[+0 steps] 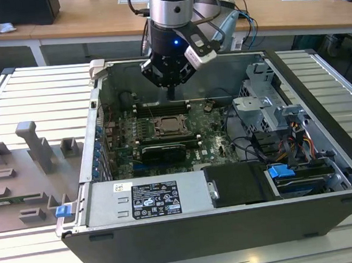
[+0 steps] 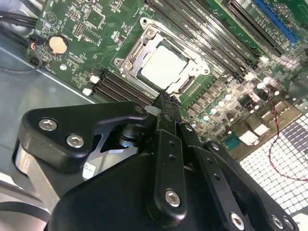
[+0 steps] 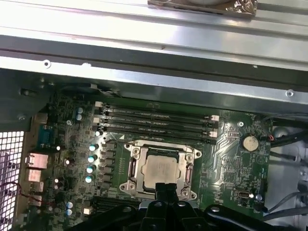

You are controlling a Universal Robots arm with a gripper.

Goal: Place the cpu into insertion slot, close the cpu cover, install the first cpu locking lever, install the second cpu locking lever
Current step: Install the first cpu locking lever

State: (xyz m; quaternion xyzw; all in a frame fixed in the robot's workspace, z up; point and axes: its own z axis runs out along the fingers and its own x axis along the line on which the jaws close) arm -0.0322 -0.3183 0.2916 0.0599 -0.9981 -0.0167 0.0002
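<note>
Computer case (image 1: 172, 241): lay open on a slatted table (image 1: 33, 94).
Power supply (image 1: 146, 198): sat along its near wall.
Coin battery (image 3: 250, 142): sat near the memory slots (image 3: 156, 122).
Grey fixtures (image 1: 34, 146): stood at the exterior view's left.

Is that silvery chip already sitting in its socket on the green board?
Yes, the cpu lies flat and level inside the insertion slot.

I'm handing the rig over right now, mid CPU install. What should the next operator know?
The gripper: shut, holding nothing, tip in the air, well above the board.
The cpu: lying flat in the insertion slot.
The cpu cover: down over the cpu, framing its top.
Done: cpu placed, cover closed.
Left: the two locking levers. Whether either is latched cannot be told from these views.
</note>
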